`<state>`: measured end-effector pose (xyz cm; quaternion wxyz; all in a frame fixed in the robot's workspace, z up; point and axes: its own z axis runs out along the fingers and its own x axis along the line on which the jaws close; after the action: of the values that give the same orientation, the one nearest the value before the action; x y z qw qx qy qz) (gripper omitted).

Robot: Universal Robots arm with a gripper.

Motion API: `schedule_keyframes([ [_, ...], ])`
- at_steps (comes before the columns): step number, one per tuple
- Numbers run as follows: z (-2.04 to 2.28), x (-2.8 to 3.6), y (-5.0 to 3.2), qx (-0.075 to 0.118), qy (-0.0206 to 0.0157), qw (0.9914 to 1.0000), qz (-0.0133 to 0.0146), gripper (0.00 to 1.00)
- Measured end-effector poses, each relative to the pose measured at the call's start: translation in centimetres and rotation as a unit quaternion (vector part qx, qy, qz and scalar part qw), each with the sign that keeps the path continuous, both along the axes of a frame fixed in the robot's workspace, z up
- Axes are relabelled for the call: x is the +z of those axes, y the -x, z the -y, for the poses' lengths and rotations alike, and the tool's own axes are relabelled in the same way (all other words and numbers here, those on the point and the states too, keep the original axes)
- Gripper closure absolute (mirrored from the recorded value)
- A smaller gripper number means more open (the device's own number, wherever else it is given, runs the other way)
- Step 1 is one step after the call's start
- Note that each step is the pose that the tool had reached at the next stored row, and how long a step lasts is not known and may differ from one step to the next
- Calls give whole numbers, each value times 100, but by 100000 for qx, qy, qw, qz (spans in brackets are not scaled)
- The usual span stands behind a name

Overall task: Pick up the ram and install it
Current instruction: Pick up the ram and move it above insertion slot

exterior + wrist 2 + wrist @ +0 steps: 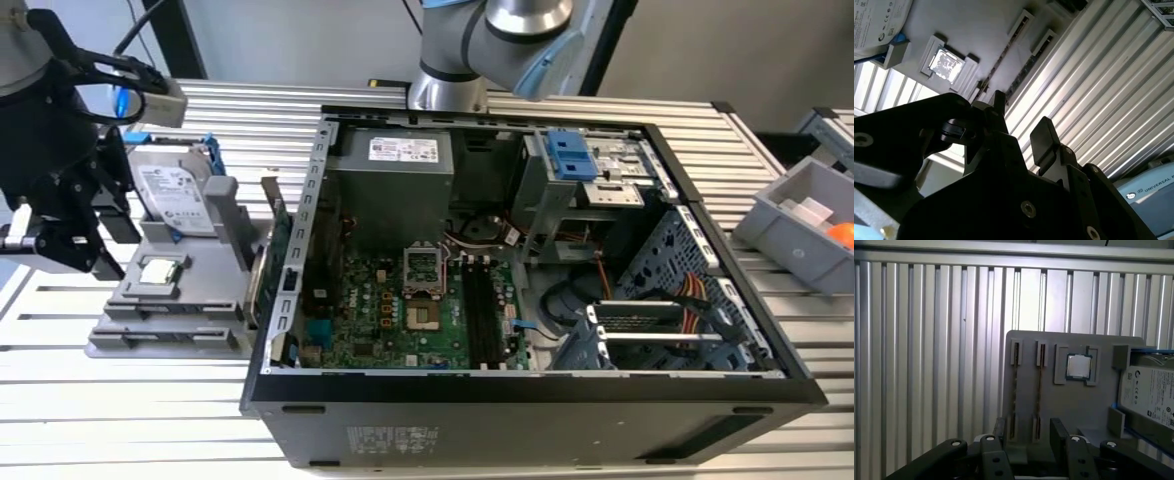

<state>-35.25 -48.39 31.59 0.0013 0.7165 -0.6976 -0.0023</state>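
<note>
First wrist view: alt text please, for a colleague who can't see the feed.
The open gripper hangs over a grey parts holder on a ribbed metal table, its fingers framing two ram sticks standing on edge in slots. Beside them sit a square CPU chip and a hard drive.

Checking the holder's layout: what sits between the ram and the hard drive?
The square CPU chip, in its pocket of the gray holder, sits between the ram, on edge in its slot, and the hard drive, in the first wrist view.
</note>
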Motion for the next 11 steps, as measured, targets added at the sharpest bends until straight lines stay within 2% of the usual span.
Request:
schedule_keyframes([
  [11, 0, -86, 3, -7, 621, 99998, -5, 0],
])
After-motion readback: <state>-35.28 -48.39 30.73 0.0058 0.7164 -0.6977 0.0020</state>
